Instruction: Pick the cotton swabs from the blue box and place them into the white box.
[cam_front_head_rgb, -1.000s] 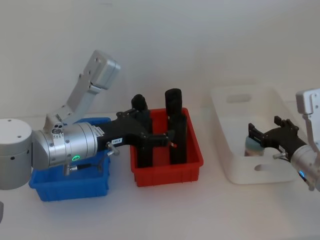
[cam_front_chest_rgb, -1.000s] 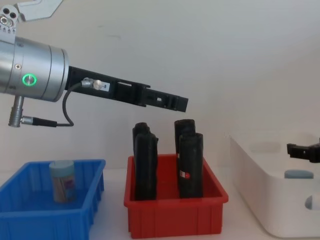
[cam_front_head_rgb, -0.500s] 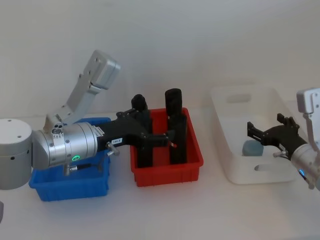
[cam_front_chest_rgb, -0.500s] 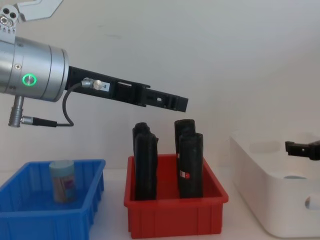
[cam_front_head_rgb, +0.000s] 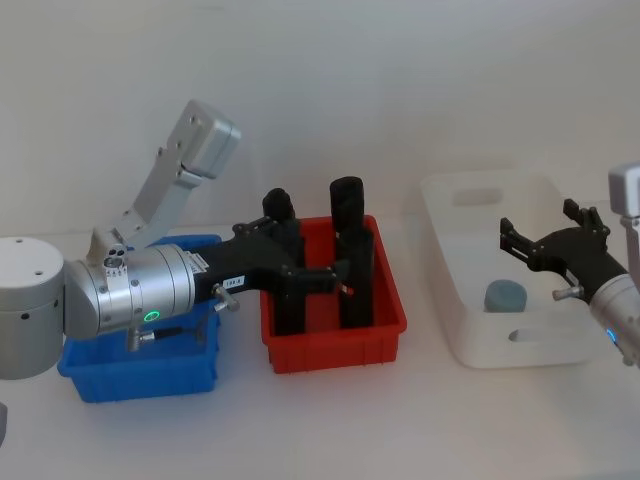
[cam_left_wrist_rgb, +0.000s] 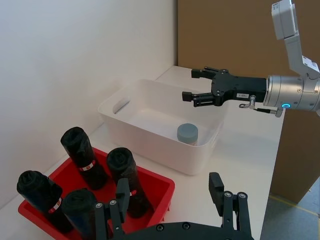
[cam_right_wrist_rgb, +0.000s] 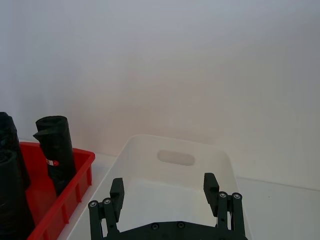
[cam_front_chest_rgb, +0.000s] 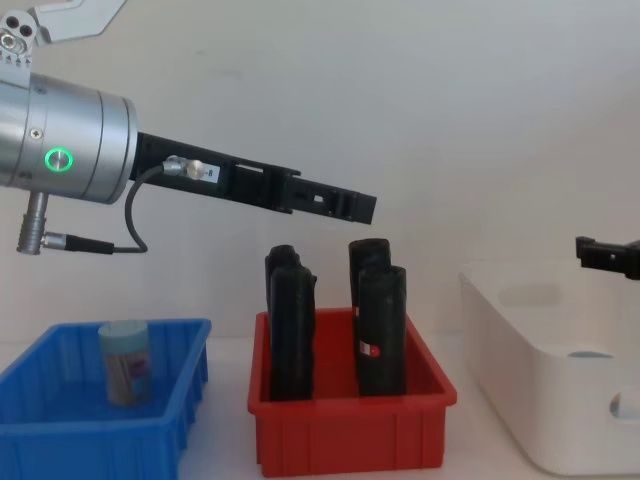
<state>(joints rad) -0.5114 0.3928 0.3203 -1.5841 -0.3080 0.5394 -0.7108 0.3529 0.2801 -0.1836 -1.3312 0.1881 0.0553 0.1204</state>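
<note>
The right gripper (cam_left_wrist_rgb: 191, 85) hangs wide open and empty above the white box (cam_left_wrist_rgb: 165, 156). Below its fingertips, clear of them, a jar of cotton swabs (cam_left_wrist_rgb: 187, 133) stands upright on the floor of the box. Farther off, toward the robot's left, the left gripper (cam_left_wrist_rgb: 169, 182) hovers spread open, holding nothing, over black rolls (cam_left_wrist_rgb: 82, 152) standing in a red bin (cam_front_chest_rgb: 350, 438). Behind that gripper, beneath its arm, a second jar (cam_front_chest_rgb: 127, 362) stands in the blue box (cam_front_chest_rgb: 60, 440).
</note>
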